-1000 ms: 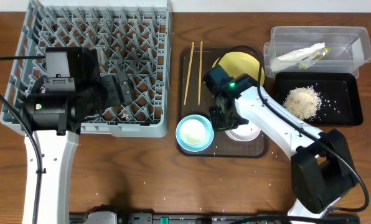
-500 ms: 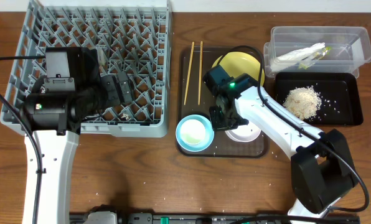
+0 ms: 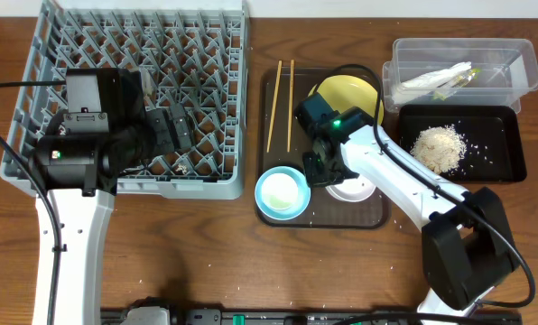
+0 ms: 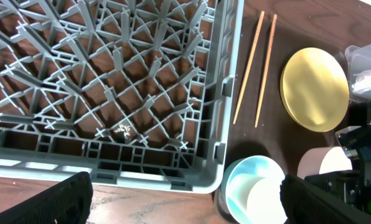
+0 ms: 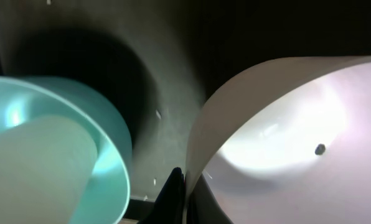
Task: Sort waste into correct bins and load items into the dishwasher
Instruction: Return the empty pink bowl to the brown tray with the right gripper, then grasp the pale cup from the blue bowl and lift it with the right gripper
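Note:
My right gripper (image 3: 328,178) (image 5: 188,193) is shut on the rim of the white bowl (image 3: 353,189) (image 5: 297,143) on the brown tray (image 3: 373,219). The light blue bowl (image 3: 282,192) (image 5: 61,143) (image 4: 251,190) holds the small white cup (image 3: 284,190) and stands just left of the white bowl. The yellow plate (image 3: 346,95) (image 4: 314,88) and two chopsticks (image 3: 281,104) (image 4: 257,68) lie further back on the tray. My left gripper (image 4: 185,199) is open over the front edge of the grey dish rack (image 3: 219,54) (image 4: 229,74). The napkin (image 3: 431,79) and wrapper lie in the clear tub (image 3: 522,54). Crumbs (image 3: 439,147) lie in the black tray (image 3: 513,162).
A few stray crumbs lie on the rack floor (image 4: 123,129) and on the wooden table (image 3: 206,262) in front of the rack. The tub and black tray stand at the right edge of the table.

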Motion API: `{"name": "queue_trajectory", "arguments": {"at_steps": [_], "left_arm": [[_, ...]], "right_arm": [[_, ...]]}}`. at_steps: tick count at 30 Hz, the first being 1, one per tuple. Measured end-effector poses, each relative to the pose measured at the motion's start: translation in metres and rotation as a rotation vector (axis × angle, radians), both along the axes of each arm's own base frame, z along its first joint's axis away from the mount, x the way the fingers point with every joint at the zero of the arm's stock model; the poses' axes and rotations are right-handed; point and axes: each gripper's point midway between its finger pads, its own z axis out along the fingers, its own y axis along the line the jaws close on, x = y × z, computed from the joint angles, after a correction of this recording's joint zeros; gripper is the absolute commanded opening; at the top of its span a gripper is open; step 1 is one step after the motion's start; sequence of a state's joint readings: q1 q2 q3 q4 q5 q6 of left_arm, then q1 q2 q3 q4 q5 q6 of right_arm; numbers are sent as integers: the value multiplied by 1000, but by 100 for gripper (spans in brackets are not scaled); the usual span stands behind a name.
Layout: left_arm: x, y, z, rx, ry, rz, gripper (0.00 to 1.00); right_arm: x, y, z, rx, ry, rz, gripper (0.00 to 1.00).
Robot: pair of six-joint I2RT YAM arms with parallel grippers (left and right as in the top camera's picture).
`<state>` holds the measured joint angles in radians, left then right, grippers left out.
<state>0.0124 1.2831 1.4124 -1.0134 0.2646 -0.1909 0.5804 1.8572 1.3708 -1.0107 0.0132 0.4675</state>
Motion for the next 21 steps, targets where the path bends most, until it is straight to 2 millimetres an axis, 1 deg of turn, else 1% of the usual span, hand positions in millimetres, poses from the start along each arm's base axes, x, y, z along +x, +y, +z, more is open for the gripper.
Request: {"name": "queue_trajectory", "arguments": {"at_steps": [4, 9, 10, 13, 17, 19, 21], "left_arm": [[0, 0, 0, 0, 0, 0, 98], [0, 0, 0, 0, 0, 0, 98], [0, 0, 0, 0, 0, 0, 98], [0, 0, 0, 0, 0, 0, 98], [0, -3, 1, -13, -1, -9, 98], [0, -4, 1, -19, -2, -12, 98], [-1, -4, 1, -21, 1, -14, 98]], "right_arm": [[-2, -5, -12, -22, 5, -1, 1], [-5, -9, -35, -64, 48, -1, 1], [-5, -9, -37, -70, 51, 1, 4], [-6, -8, -38, -70, 56, 4, 8], [-13, -5, -44, -54, 101, 7, 13], [-18, -6, -43, -56, 129, 7, 16], [-19, -6, -36, -55, 145, 2, 21]]}}
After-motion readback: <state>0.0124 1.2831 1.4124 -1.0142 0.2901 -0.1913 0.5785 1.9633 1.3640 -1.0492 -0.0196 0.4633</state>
